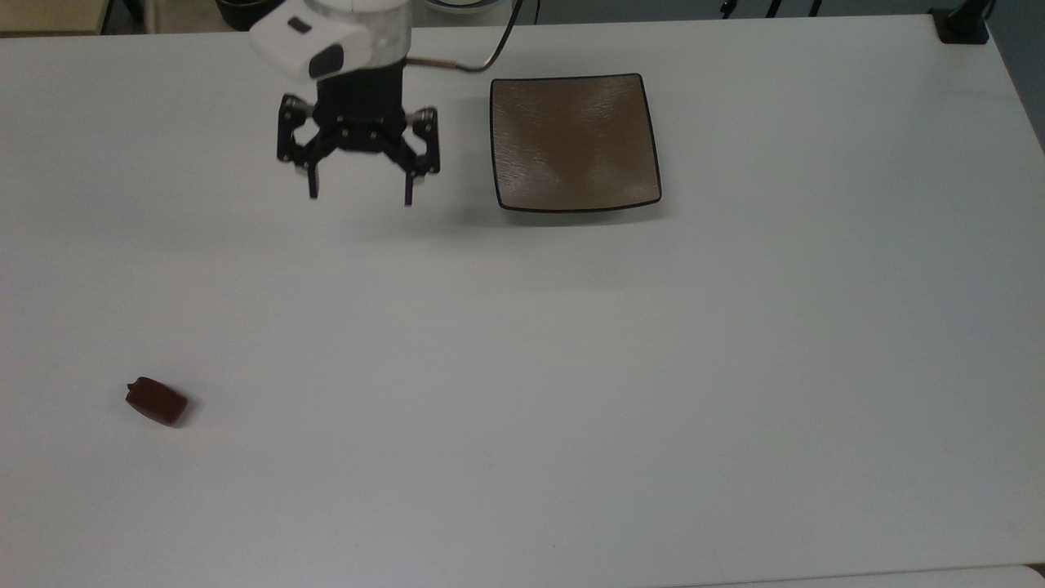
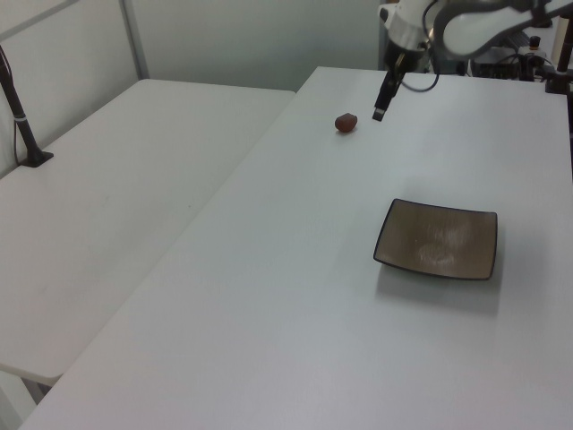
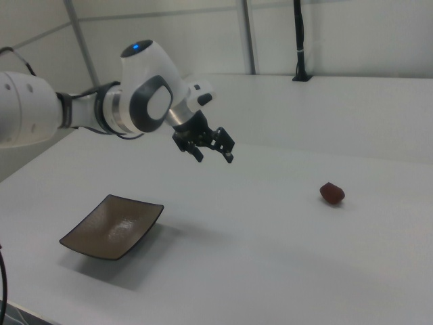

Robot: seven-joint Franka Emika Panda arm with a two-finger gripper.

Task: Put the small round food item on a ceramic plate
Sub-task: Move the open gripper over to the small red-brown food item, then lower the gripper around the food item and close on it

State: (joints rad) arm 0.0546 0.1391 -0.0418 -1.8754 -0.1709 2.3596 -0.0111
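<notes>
The small round food item is a dark reddish-brown lump lying on the white table at the top view's lower left; it also shows in the left view and the right view. The square brown ceramic plate sits empty at the top view's upper middle, seen too in the left view and the right view. My gripper hangs open above the table just left of the plate in the top view, far from the food item, and holds nothing. It also appears in the right view and the left view.
The white table is bare around both things. A second white table adjoins it on the left view's left, with a black post on it. A black clamp sits at the top view's upper right corner.
</notes>
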